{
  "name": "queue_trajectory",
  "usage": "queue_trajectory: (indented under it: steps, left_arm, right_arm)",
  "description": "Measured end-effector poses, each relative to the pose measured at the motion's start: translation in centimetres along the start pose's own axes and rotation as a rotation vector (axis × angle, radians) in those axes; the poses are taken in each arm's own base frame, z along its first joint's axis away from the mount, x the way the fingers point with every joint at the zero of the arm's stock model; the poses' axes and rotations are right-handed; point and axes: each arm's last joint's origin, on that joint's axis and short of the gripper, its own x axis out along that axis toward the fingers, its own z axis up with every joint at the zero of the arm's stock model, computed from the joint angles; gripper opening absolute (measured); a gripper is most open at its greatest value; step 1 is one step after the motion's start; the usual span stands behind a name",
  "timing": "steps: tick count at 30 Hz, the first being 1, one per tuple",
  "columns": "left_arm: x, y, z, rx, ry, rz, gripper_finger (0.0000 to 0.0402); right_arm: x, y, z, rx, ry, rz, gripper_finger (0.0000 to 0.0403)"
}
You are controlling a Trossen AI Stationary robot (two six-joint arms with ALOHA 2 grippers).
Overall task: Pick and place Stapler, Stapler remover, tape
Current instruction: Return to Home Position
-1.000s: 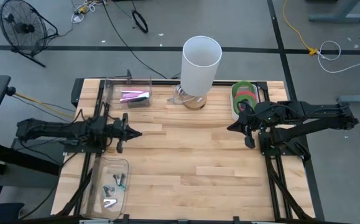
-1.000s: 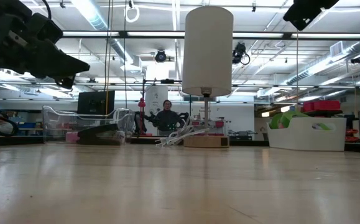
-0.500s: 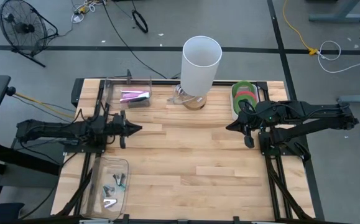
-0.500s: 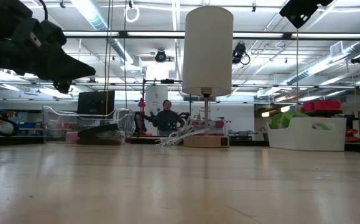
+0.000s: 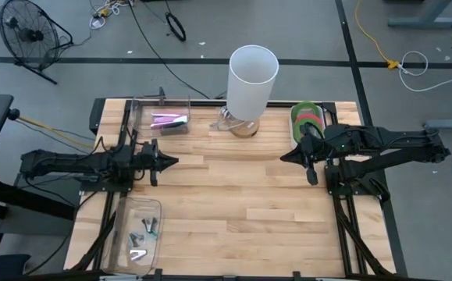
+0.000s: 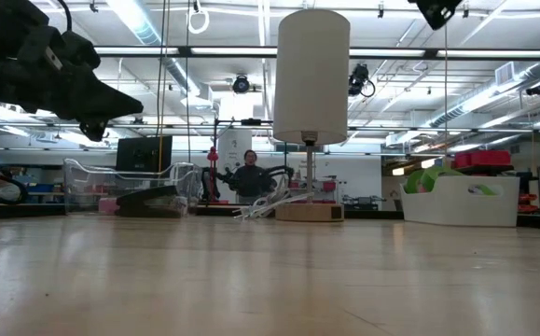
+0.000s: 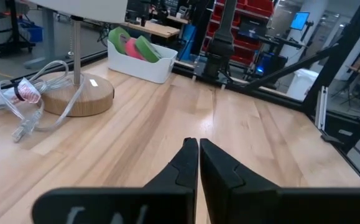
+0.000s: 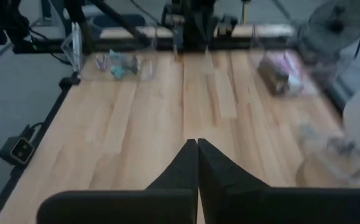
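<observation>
**Tape** point(image 5: 308, 119): green and red rings stand on edge in the white tray point(image 5: 296, 134), just beside the lamp point(image 5: 252, 74) on its right-arm side. The left wrist view gives the same reading.

**Staplers** point(image 5: 169, 120): in the clear stapler bin point(image 5: 144, 105), beside the lamp on its left-arm side.

**Removers** point(image 5: 144, 230): in the clear remover bin point(image 5: 124, 242), well apart from the lamp at the counter's point(image 5: 233, 195) near left corner. Nothing of the task lies loose on the counter.

**Left gripper** point(image 5: 172, 161): hovers above the counter, well to the left-arm side of the lamp and nearer the front. Fingers are pressed together and empty.

**Right gripper** point(image 5: 283, 158): hovers in front of the lamp on the tray's side. Fingers are also together, holding nothing.

**Judgement:** sorting looks complete, and only the move to home remains.

**Risks:**
- The right arm lies close alongside the tray. A wide swing could nudge the tray or tip the rings out.
- The lamp is tall with a narrow wooden base point(image 7: 80, 96), so a brush from either arm could topple it.
- The lamp's cable point(image 7: 24, 109) lies loose beside the base. A low pass by the left gripper could snag it and drag the lamp.
- The stapler bin is light and near the left arm's line, so an elbow could shove it.

**Writing:** no brand or label is readable. Pale marks on the left gripper body in the wrist view are too blurred to make out.
</observation>
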Motion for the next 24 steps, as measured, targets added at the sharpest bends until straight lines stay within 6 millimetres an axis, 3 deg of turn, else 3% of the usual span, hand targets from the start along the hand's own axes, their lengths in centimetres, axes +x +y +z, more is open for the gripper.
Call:
queue_trajectory:
  steps: [4, 10, 14, 18, 24]
  left_arm:
    - [0.0, 0.0, 0.0, 0.0, -0.001, 0.0, 0.0018]
    - [0.0, 0.0, 0.0, 0.0, 0.0, 0.0, 0.0018]
    - [0.0, 0.0, 0.0, -0.001, -0.001, 0.0, 0.0018]
    - [0.0, 0.0, 0.0, -0.001, -0.002, 0.0, 0.0018]
    - [0.0, 0.0, 0.0, -0.001, -0.002, -0.001, 0.0018]
  right_arm:
    - [0.5, -0.1, 0.1, -0.035, -0.058, -0.023, 0.0001]
    - [2.6, -0.1, -1.6, -0.103, -0.125, -0.004, 0.0001]
    - [4.5, 0.2, -3.8, -0.123, -0.247, 0.094, 0.0]
    - [6.2, 0.2, -7.3, -0.09, -0.337, 0.168, 0.0]
    - [5.9, 0.0, -12.1, -0.045, -0.327, 0.174, 0.0]
